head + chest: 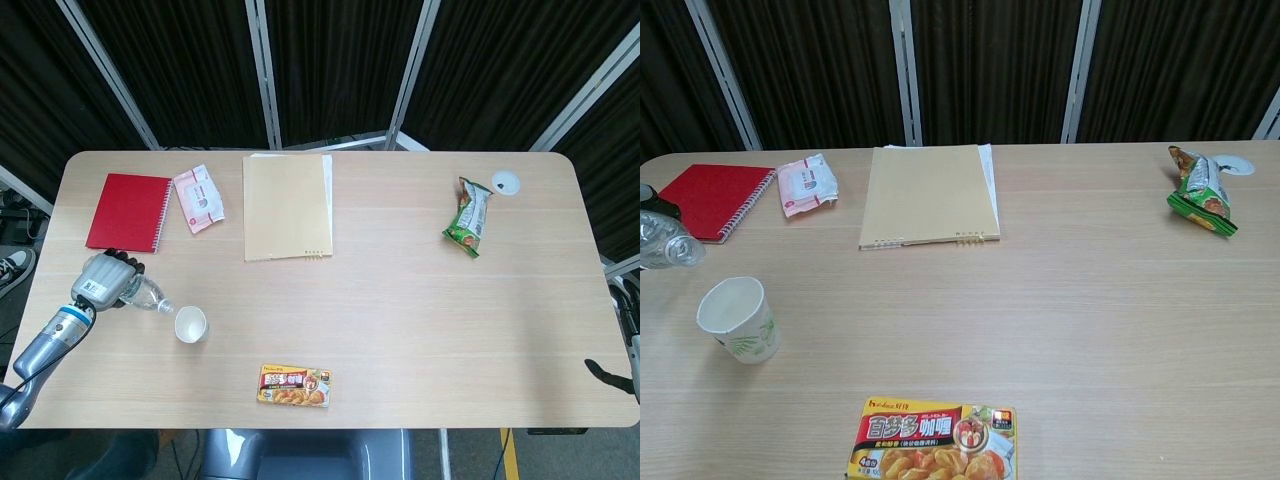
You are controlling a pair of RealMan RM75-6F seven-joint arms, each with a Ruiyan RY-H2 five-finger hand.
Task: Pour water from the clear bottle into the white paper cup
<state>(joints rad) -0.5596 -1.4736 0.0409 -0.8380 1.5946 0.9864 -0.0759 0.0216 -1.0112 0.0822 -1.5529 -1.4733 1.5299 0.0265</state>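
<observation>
My left hand (103,277) grips the clear bottle (146,294) near the table's left edge. The bottle is tipped over sideways, its neck pointing right and down toward the white paper cup (190,324). In the chest view the clear bottle (668,243) enters from the left edge, its mouth above and left of the white paper cup (738,319), which stands upright with a green print on its side. Only a dark sliver of the left hand (652,201) shows there. At the far right edge, a dark part of my right hand (622,345) shows beside the table; its fingers cannot be made out.
A red spiral notebook (129,212) and a pink wipes pack (198,198) lie behind the cup. A tan folder (286,206) lies mid-table, a yellow curry box (294,385) near the front edge, and a green snack bag (468,216) with a white disc (505,182) at the far right.
</observation>
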